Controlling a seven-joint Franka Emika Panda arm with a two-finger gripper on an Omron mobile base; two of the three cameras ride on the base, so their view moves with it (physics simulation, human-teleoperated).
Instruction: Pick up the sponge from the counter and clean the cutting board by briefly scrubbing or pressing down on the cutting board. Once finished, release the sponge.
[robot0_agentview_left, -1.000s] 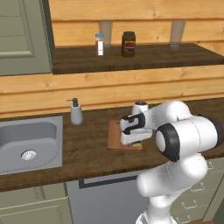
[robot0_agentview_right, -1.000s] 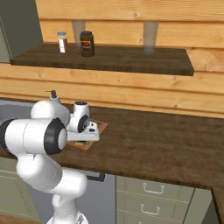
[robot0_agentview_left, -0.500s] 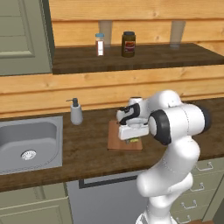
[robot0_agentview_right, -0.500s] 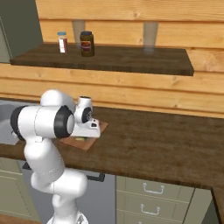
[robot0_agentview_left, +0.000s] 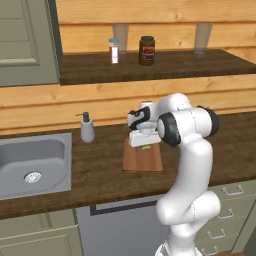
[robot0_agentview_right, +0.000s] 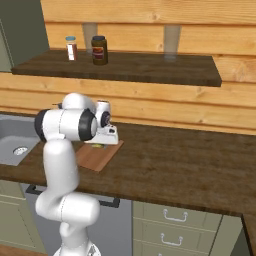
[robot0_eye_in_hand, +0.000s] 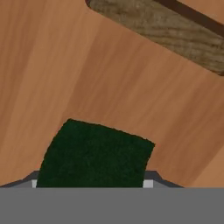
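Dark green sponge (robot0_eye_in_hand: 96, 153) lies flat on reddish-brown cutting board (robot0_agentview_left: 142, 159), near the board's far edge, directly under gripper (robot0_agentview_left: 143, 146). Vs. a sec. ago: arm has swung upright and the hand, then low over the board w/ the sponge, has slid it toward the far edge. Fingers: closed on the sponge; tips show at the hand view's lower edge, on either side of it, so it's still held. Implication: scrub still under way, no release yet. Board sits mid-counter (robot0_agentview_left: 100, 172), toward its front edge.
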